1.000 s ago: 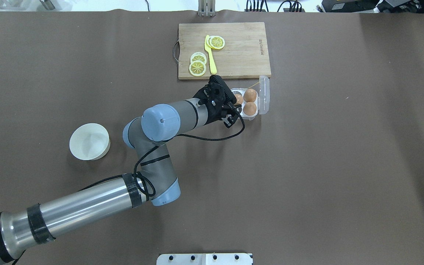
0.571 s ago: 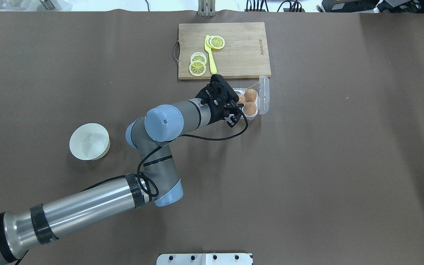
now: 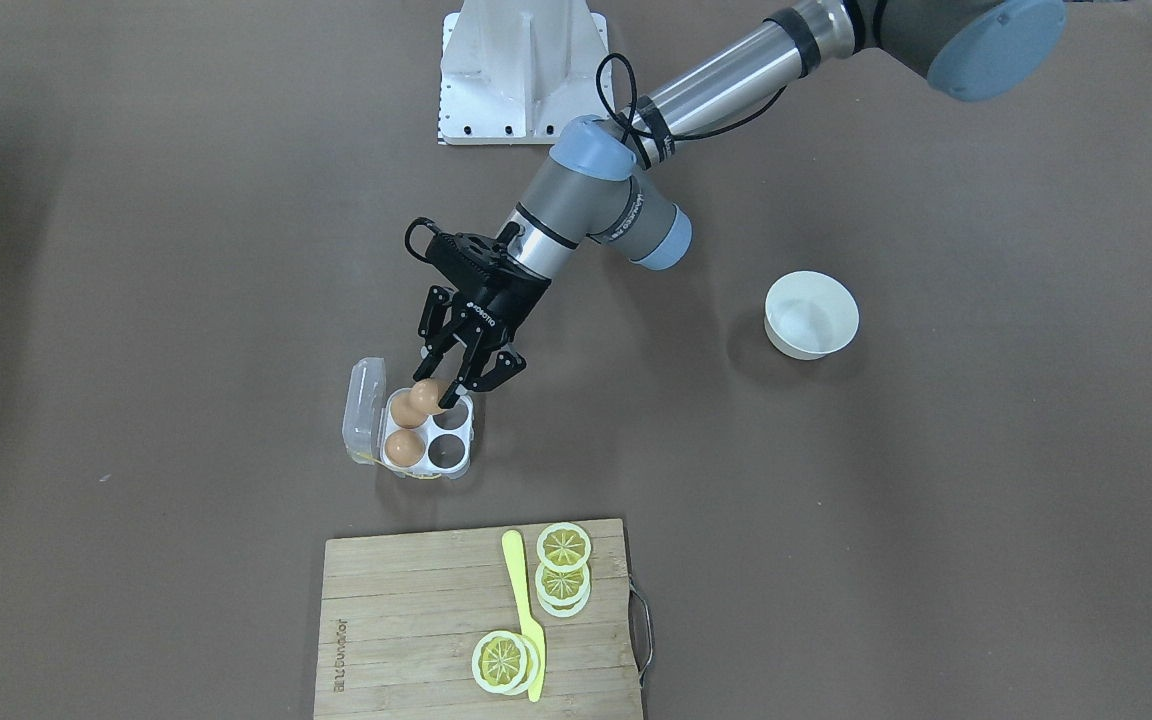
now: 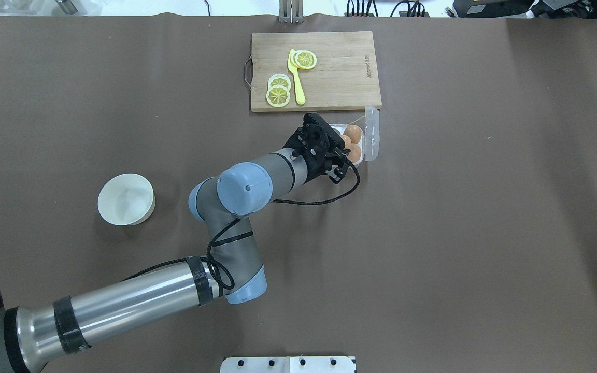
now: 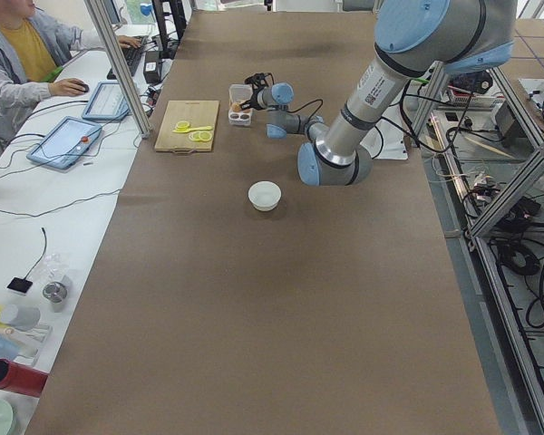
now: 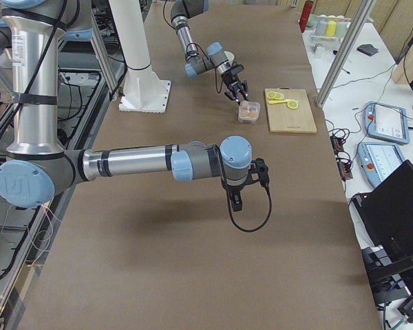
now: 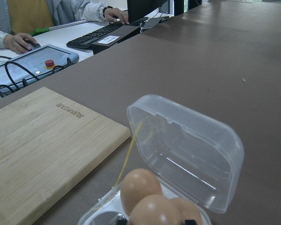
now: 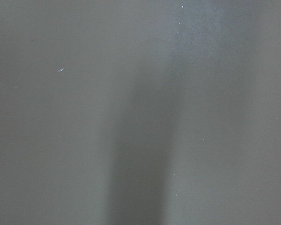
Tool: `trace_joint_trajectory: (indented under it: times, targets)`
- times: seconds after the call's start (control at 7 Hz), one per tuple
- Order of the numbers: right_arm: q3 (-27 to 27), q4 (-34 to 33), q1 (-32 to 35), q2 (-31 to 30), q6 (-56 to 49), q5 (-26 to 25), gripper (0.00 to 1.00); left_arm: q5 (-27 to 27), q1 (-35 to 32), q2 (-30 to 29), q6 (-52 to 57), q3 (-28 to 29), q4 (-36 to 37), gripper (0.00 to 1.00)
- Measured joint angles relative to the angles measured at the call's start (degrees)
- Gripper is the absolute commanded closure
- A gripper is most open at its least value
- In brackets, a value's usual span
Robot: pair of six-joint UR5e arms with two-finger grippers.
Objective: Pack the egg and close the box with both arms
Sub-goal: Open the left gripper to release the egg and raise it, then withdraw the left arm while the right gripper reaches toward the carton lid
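My left gripper [image 3: 433,392] is shut on a light-brown egg [image 3: 426,394] and holds it just above the box [image 3: 458,438], at the tray's robot-side edge. The box is a white four-cup tray with its clear lid [image 3: 363,400] standing open. Two more eggs [image 3: 403,447] fill the cups beside the lid; the two cups away from the lid are empty. In the overhead view the wrist hides the fingers; the box [image 4: 361,161] shows beside it. The left wrist view shows the held egg [image 7: 152,211] low in front of the lid [image 7: 192,150]. My right gripper [image 6: 237,198] hovers over bare table; it is open.
A wooden cutting board [image 3: 406,620] with lemon slices [image 3: 563,560] and a yellow knife [image 3: 526,620] lies just beyond the box. A white bowl [image 3: 811,315] stands on my left side. The white stand [image 3: 521,70] is at the robot base.
My left arm has carried the egg slightly to the right, over the tray. The box and the two eggs in it have not moved.
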Motion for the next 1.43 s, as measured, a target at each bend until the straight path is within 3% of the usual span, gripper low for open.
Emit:
trace_joint_trajectory:
  times: [0.14,0.86,1.14,1.29,1.43]
  targets:
    - [0.07,-0.1,0.01,0.0,0.02,0.0,0.0,0.84,0.21,-0.07,-0.74,-0.01,0.04,0.02]
    - [0.23,-0.25,0.02,-0.07,0.09,0.08,0.0,1.57,-0.47,-0.15,-6.03,0.0,0.45,0.03]
    - [0.33,-0.26,-0.06,0.14,0.09,0.01,0.0,-0.15,-2.39,-0.18,-13.58,-0.36,1.42,0.07]
    - [0.16,-0.28,-0.16,0.65,0.16,-0.09,0.0,-5.27,-5.55,0.45,-21.63,-2.04,5.59,0.07]
    - [-0.1,-0.17,-0.59,1.61,1.61,-0.28,0.0,-13.67,-9.94,2.24,-27.83,-6.74,14.34,0.07]
